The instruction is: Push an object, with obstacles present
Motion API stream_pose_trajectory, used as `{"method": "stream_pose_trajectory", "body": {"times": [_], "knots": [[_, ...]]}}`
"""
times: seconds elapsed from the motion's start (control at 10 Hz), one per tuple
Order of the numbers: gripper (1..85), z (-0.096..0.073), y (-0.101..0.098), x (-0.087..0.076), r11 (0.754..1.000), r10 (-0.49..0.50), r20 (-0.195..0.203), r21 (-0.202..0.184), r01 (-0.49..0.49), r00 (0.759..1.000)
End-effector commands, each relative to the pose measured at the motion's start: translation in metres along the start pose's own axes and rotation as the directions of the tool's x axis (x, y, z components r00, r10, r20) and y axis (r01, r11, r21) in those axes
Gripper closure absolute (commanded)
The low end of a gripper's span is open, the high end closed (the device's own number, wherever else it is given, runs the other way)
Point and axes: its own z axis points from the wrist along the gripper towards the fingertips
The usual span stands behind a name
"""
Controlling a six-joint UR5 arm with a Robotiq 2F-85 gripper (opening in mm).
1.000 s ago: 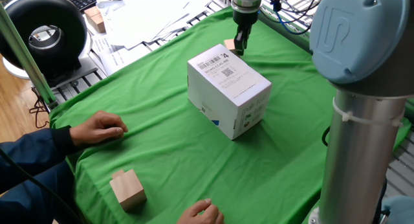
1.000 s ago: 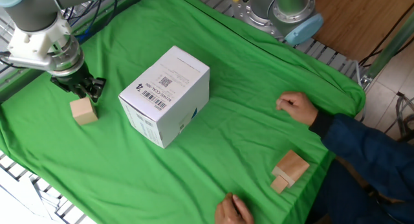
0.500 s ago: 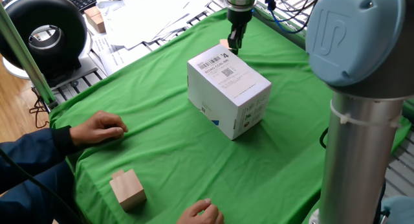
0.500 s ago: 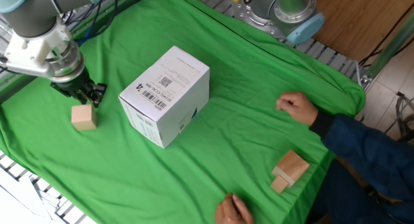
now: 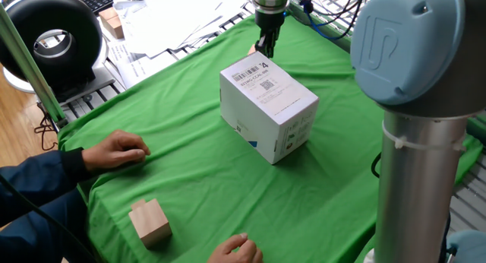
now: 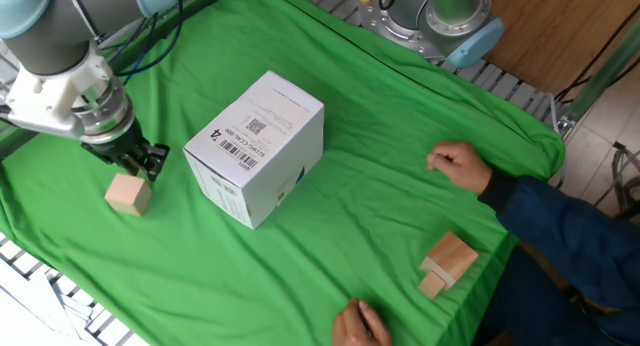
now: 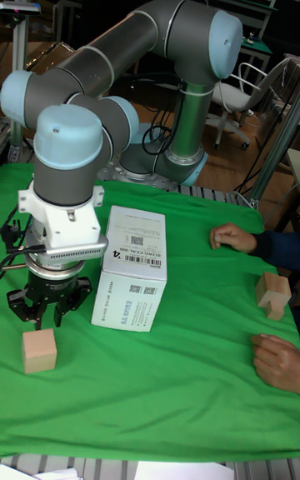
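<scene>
Other fixed view: clenched fingers [image 6: 143,159] are nudging the cube [image 6: 128,195] further along, clearing the box [image 6: 255,148] beside it.

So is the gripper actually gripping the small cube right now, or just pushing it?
Nothing is held. The gripper sits beside the small wooden cube with its fingers close together, at the cube's side rather than around it. Actual contact can't be confirmed.

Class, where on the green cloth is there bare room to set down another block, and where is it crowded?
Free: the stretch between the white box and the person's hand; also in front of the box. Crowded: the corner where the gripper meets the small cube.
</scene>
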Motion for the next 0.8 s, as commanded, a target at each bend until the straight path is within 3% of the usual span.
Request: {"method": "stream_pose_trajectory", "body": {"times": [0.0, 0.4, 0.6, 0.7], "knots": [[51.0, -0.009, -0.005, 0.0, 1.0, 0.001, -0.006, -0.005, -0.001, 1.0], [51.0, -0.02, -0.059, 0.024, 0.983, -0.158, -0.045, 0.092, 0.161, 0.986], [51.0, -0.017, -0.069, 0.008, 0.929, -0.345, -0.018, 0.138, 0.344, 0.939], [52.7, -0.013, -0.062, -0.003, 0.902, -0.418, 0.017, 0.126, 0.413, 0.908]]}}
